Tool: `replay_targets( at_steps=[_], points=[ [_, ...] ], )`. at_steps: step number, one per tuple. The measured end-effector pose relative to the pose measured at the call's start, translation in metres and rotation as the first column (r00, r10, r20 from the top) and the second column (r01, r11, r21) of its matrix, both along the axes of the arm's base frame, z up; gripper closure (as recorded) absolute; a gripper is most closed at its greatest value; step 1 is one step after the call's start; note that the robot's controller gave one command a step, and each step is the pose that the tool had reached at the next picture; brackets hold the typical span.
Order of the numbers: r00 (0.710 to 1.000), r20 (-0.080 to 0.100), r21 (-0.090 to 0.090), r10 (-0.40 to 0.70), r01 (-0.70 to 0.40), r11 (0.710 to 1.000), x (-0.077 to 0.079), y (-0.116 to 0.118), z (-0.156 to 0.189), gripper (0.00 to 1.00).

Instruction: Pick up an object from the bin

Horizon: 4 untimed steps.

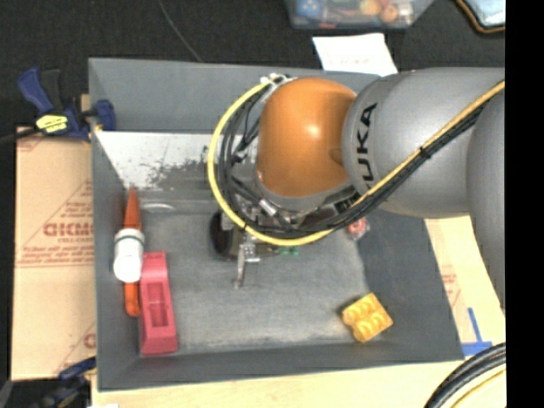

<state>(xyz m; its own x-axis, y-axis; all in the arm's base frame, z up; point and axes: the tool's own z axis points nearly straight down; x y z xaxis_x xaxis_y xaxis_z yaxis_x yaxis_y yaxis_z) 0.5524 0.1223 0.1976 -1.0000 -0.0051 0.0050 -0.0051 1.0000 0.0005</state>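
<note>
The gripper point(246, 269) is hanging low near the middle of the bin point(297, 317), half hidden under the orange cover point(306, 134). A small black thing point(223, 233) is lying just beside it, at about ten o'clock, and looks the nearest to grab. I cannot tell if the gripper is open or closed. The pink block point(157, 304) is lying well off at eight o'clock.

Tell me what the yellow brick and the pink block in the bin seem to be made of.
The yellow studded brick looks like hard plastic, smooth and slightly glossy: its moulded studs suggest a toy brick. The pink block is probably plastic too, matte, with a long recess on top; foam cannot be excluded.
</note>
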Motion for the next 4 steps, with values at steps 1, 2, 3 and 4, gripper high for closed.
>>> replay_targets(
  at_steps=[1,2,3,4],
  points=[
    [1.0,0.008,0.001,-0.006,0.006,1.0,0.002,-0.001,0.005,0.0],
    [0.994,0.017,-0.001,0.112,-0.112,0.994,0.069,-0.108,-0.11,0.0],
    [0.987,0.016,-0.001,0.159,-0.159,0.987,0.085,-0.074,-0.127,0.0],
    [0.993,0.021,-0.002,0.115,-0.115,0.993,0.079,-0.128,-0.129,0.0]
  ],
)
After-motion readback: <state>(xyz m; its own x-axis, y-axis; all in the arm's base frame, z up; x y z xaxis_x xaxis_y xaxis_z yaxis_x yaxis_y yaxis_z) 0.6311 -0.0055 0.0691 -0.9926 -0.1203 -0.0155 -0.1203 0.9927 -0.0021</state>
